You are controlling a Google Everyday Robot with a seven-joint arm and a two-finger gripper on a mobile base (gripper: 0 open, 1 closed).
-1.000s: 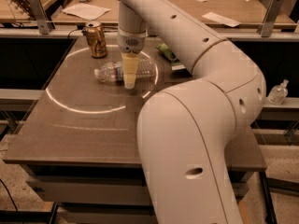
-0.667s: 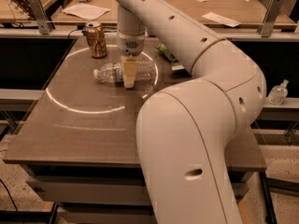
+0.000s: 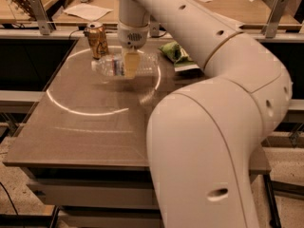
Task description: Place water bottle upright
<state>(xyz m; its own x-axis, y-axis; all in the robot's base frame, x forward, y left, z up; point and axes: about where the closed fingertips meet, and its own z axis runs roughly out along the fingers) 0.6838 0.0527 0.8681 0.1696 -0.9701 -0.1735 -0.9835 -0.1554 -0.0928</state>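
Observation:
The water bottle [image 3: 147, 63] is clear ribbed plastic with a white label band. It lies on its side, its length running left to right, at the back of the brown table [image 3: 95, 127]. It hangs slightly above the table, with its shadow underneath. My gripper [image 3: 130, 64] comes down from above and is shut on the bottle's middle. One yellowish finger [image 3: 131, 61] crosses the front of the bottle. The bottle's cap end points left, toward the can.
A gold-brown drink can [image 3: 97, 39] stands upright just behind and left of the bottle. A green snack bag [image 3: 176, 53] lies to the right of it. My large white arm fills the right foreground. A wooden bench with papers [image 3: 88, 11] stands behind the table.
The gripper has risen a little and the bottle has come up with it, still lying sideways. The can and the bag have not moved.

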